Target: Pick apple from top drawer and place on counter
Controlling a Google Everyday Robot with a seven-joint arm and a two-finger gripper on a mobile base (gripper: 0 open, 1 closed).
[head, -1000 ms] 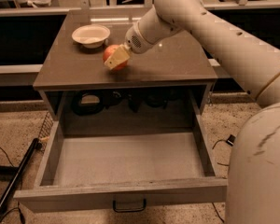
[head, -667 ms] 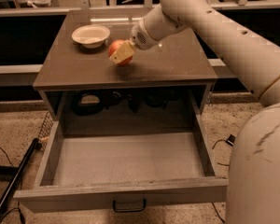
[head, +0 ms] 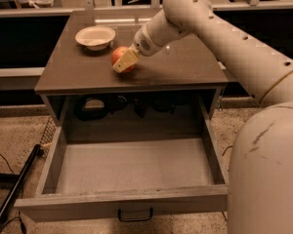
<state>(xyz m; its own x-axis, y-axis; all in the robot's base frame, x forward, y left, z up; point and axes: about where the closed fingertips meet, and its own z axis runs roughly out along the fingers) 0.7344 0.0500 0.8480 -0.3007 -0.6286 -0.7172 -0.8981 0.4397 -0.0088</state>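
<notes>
Now opening the gripper at the apple (head: 119, 56), low over the counter (head: 185, 65).
Reaching across the slab on the pale arm and parting the fingers at the fruit near the white bowl (head: 95, 37), toward the counter's front edge — one yellowish finger (head: 127, 61) lying across its face. Hovering or already resting on the surface — cannot tell which. Standing wide open below, the top drawer (head: 132, 165), showing its flat grey floor and dark handle (head: 135, 215).
</notes>
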